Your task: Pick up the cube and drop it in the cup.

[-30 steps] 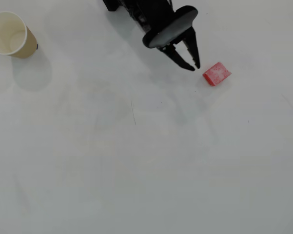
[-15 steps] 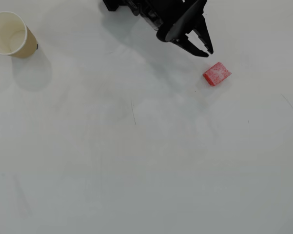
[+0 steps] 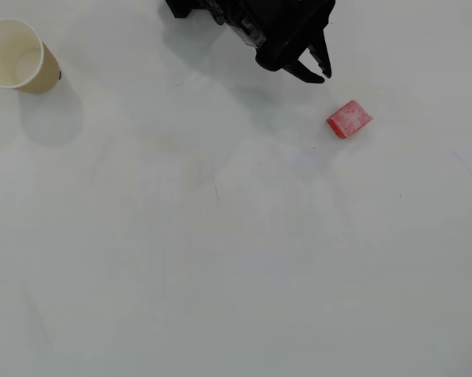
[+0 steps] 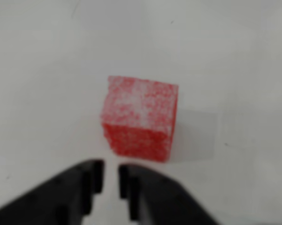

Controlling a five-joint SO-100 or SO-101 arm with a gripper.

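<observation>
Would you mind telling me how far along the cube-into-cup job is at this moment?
Nothing is finished yet. The cube lies on the table, ungripped, and the cup looks empty. In hand: the gripper is near the cube with only a narrow gap between its fingers. Left: grasp, carry, drop.

In the overhead view the cube point(image 3: 349, 119) lies on the desk point(image 3: 236, 259), just below and right of the fingers point(image 3: 317, 72). The cup point(image 3: 17, 55) stands far left of the cube, at the upper left corner.
</observation>
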